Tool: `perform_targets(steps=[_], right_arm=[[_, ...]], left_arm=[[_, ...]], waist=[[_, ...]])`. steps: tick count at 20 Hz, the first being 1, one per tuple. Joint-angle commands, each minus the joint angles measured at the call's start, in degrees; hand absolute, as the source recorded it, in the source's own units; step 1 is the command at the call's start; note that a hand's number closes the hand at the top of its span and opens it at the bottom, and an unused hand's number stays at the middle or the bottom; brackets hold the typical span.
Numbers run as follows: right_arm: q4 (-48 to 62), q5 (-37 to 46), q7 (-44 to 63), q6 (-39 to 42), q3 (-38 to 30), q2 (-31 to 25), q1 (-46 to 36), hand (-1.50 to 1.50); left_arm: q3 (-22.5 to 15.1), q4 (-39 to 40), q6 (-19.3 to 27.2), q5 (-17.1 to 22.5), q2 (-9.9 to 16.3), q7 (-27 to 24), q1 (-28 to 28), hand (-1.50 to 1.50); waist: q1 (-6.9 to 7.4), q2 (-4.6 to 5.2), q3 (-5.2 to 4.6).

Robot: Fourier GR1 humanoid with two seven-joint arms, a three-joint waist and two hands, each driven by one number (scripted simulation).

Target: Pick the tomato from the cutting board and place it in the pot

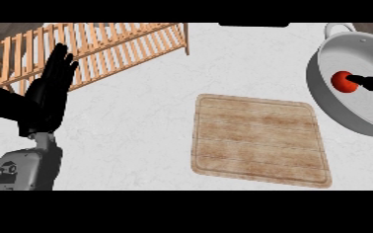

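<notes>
Now, surface (pixel 146 128): pale and marbled, lying bare between the rack and the board, and again between the board and the view's lower edge.
Board (pixel 255 140): lying flat on the surface a little right of centre, slightly turned, its top bare; open room is showing on its left and above it.
Pot (pixel 331 59): sitting at the right edge, partly cut off by the frame, its handle loop pointing toward the upper right corner; its rim is lying near the board's upper right corner but apart from it.
Tomato (pixel 342 81): sitting inside the pot, red, well off the board.
Right hand (pixel 363 82): only dark fingers are showing, coming in from the right edge and touching the tomato's right side; whether they are pinching it or letting go cannot be told.
Left hand (pixel 51 86): resting at the left edge, fingers straight and pointing up, holding nothing, overlapping the rack's lower left part in the view.
Left forearm (pixel 29 170): grey, rising from the lower left corner.
Rack (pixel 109 47): wooden slats, standing at the upper left, running up to the surface's far edge, well apart from the board.
Writing: a small dark mark is showing on the forearm, too small to read.
</notes>
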Motion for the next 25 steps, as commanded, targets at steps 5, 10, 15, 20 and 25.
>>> perform_targets(steps=[5, 10, 15, 20, 25], right_arm=[[6.68, -6.89, -4.88, 10.31, -6.12, -9.96, 3.66, -1.5], [8.81, -7.81, -4.85, 16.61, -6.45, -15.32, 5.43, -1.5], [9.94, -8.92, -5.75, 23.03, -7.11, -20.91, 8.68, -1.5], [9.47, -8.83, -11.81, 23.35, -6.54, -19.49, 13.21, -1.5], [9.99, -9.1, -9.67, 22.52, -6.29, -19.81, 12.04, -1.5]], left_arm=[[-0.07, -0.06, 0.19, -0.87, -0.1, -1.28, 0.06, 0.0], [0.91, 1.76, -0.64, 0.01, 0.78, -0.46, -2.11, 0.0], [1.47, -0.82, -0.44, 1.38, 0.33, 1.54, -0.51, 0.0], [0.02, -0.24, -0.73, -0.05, -0.22, -0.14, 0.52, 0.0], [0.41, -2.34, -0.89, 0.98, 0.15, 2.19, 0.09, 0.0]], waist=[[-0.17, 0.08, 0.03], [-0.29, 0.18, 0.05], [-0.12, 0.07, 0.12], [-0.08, 0.14, 0.21], [0.71, 0.22, 0.32]])
